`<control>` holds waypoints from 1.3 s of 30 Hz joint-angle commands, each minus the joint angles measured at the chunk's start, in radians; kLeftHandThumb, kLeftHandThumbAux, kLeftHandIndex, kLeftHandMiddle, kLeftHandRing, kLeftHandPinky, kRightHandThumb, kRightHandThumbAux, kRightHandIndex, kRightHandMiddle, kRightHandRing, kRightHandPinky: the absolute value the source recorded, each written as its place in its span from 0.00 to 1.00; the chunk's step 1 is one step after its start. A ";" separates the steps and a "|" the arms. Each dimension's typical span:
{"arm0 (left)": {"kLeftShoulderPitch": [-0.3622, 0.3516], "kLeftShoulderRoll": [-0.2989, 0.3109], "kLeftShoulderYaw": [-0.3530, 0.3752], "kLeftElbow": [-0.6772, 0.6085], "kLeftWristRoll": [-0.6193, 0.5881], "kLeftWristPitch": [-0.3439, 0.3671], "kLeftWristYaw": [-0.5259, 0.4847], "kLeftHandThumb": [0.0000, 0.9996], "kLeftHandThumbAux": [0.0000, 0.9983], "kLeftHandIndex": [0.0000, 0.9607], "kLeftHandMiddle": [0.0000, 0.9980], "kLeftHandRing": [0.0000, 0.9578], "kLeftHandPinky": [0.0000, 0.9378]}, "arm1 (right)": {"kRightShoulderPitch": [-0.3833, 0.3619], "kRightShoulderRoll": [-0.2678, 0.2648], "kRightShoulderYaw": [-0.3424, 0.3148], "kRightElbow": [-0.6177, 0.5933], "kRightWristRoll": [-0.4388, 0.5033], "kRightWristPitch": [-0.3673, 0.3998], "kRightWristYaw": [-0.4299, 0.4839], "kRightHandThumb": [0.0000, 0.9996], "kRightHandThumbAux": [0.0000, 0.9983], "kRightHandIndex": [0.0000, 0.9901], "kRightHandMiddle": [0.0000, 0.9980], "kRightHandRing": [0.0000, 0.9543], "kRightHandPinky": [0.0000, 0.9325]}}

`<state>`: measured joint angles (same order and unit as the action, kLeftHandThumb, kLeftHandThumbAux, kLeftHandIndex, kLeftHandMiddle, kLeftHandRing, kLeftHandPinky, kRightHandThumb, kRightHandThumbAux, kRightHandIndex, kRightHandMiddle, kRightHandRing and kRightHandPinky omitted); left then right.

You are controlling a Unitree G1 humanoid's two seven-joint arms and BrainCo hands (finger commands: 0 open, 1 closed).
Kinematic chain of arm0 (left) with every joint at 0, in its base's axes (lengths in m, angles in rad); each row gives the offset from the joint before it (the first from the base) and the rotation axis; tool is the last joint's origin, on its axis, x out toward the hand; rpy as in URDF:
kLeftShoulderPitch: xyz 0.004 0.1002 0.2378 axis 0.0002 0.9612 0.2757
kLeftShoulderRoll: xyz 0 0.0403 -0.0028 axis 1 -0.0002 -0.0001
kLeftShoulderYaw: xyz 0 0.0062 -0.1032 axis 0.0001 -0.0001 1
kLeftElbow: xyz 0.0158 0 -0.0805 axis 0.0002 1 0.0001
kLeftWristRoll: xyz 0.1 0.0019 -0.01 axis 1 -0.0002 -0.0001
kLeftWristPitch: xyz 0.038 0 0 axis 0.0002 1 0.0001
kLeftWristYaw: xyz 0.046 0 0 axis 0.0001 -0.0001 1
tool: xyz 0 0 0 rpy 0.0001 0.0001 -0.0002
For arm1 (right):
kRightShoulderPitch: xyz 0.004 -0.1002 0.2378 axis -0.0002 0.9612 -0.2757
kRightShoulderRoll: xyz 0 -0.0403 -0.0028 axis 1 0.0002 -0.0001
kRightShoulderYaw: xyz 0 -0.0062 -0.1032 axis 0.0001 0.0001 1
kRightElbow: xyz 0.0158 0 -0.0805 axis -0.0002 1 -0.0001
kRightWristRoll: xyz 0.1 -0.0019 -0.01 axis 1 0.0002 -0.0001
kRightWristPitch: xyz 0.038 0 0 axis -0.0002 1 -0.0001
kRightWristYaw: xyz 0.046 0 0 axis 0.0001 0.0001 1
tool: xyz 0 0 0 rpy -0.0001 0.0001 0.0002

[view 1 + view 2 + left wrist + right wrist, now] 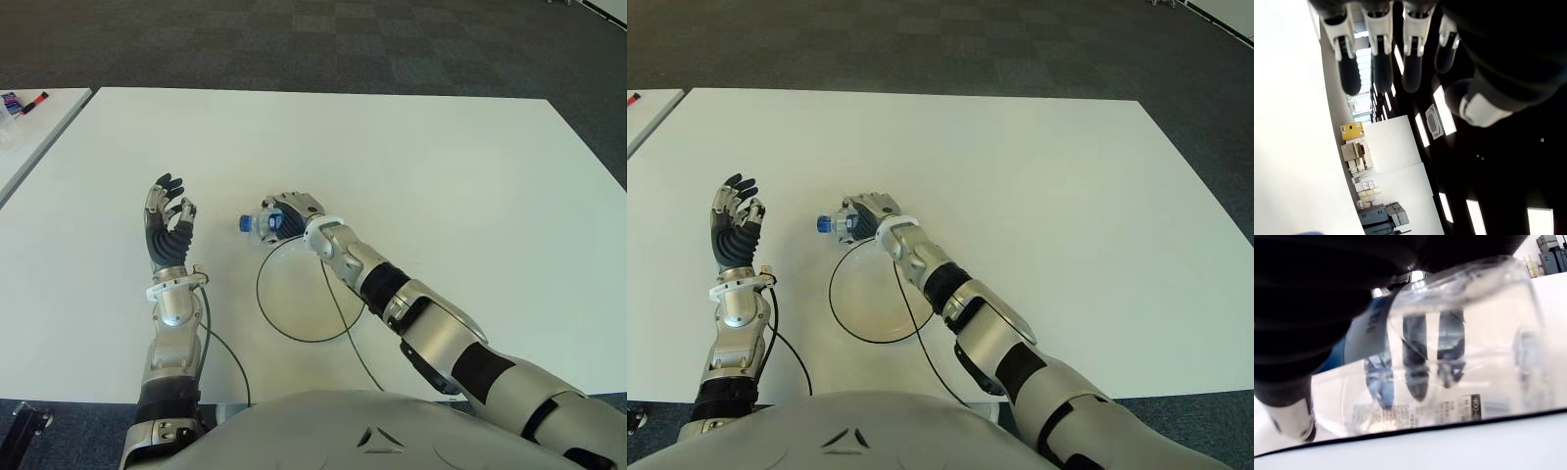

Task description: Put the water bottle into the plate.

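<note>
A clear water bottle [260, 222] with a blue cap lies on its side, cap pointing left, at the far rim of the white plate [304, 299]. My right hand [292, 211] is shut on the bottle; in the right wrist view its dark fingers [1415, 357] show through the bottle [1459, 347] just above the plate's black rim [1400, 433]. My left hand [168, 223] is raised to the left of the plate, fingers [1378, 54] spread and holding nothing.
The white table [441, 176] has bare room to the right and beyond the plate. A second white table [29, 132] with small items stands at far left. Black cables [343, 333] run along both forearms. Dark carpet lies beyond.
</note>
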<state>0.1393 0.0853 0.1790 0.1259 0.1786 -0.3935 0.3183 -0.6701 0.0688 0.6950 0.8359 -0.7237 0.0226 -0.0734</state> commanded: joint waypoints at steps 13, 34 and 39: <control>0.010 0.007 0.009 0.014 0.010 -0.004 -0.002 0.64 0.61 0.18 0.23 0.25 0.31 | 0.026 0.000 -0.031 0.003 0.022 -0.087 -0.052 0.99 0.67 0.34 0.48 0.56 0.55; 0.021 0.000 0.019 -0.004 0.018 0.013 0.010 0.67 0.62 0.17 0.25 0.27 0.33 | 0.028 -0.024 -0.043 -0.001 0.034 -0.225 -0.035 1.00 0.67 0.39 0.45 0.52 0.55; 0.018 0.000 0.020 -0.001 0.022 0.002 0.016 0.66 0.62 0.17 0.25 0.26 0.32 | 0.028 -0.024 -0.052 0.009 0.037 -0.259 -0.043 1.00 0.67 0.38 0.46 0.52 0.53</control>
<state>0.1491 0.0868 0.1913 0.1198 0.1970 -0.3877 0.3248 -0.6393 0.0484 0.6502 0.8326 -0.7009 -0.2178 -0.1155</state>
